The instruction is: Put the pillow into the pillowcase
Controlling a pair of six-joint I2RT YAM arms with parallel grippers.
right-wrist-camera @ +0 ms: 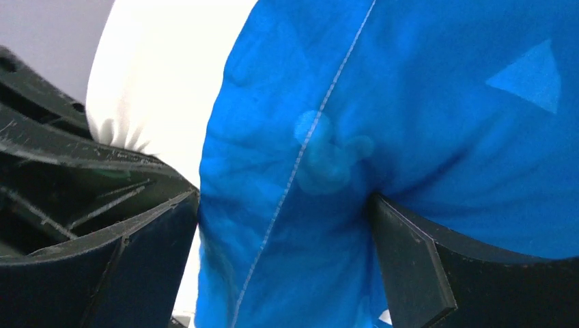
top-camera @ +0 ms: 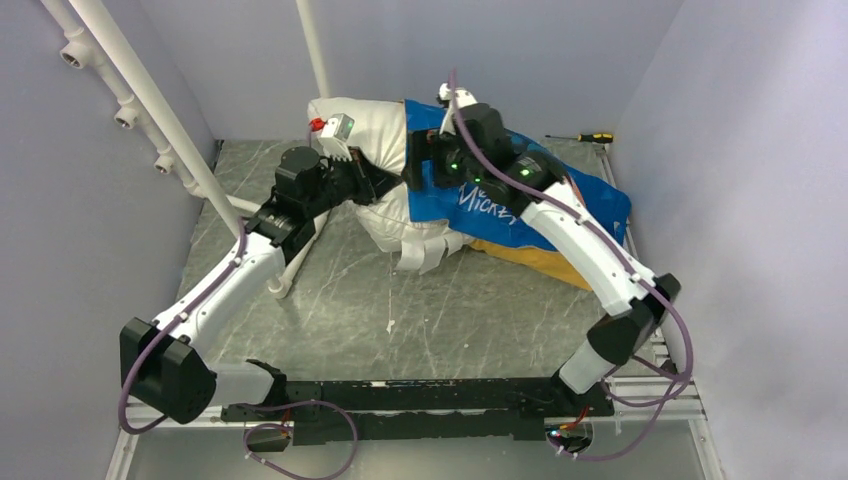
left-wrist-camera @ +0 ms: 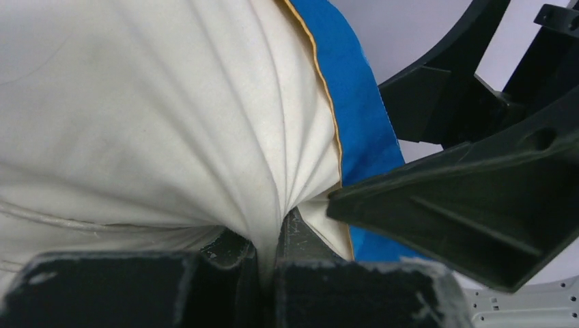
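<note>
Pillow [top-camera: 365,140] roughly half inside pillowcase [top-camera: 560,205], upper-left end bare; left gripper [left-wrist-camera: 267,232] pinches pillow cloth, right gripper [right-wrist-camera: 285,198] gapes wide, holding nothing.

Pillow [top-camera: 380,125] & pillowcase [top-camera: 490,228]: matt cloth

Both arms have the same build: white link shells, black joint housings. Left arm [top-camera: 225,285] has a bulky black elbow block; right arm [top-camera: 590,245] matches it. A purple cable [top-camera: 685,345] runs along each arm and loops slack near the base. Green LEDs [top-camera: 455,160] are lit on the right wrist. Left hand [left-wrist-camera: 267,239] and right hand [right-wrist-camera: 287,225] are matte black moulded plastic, ribbed, edges scuffed grey. Bases bolt to a black slotted rail [top-camera: 420,395].
</note>
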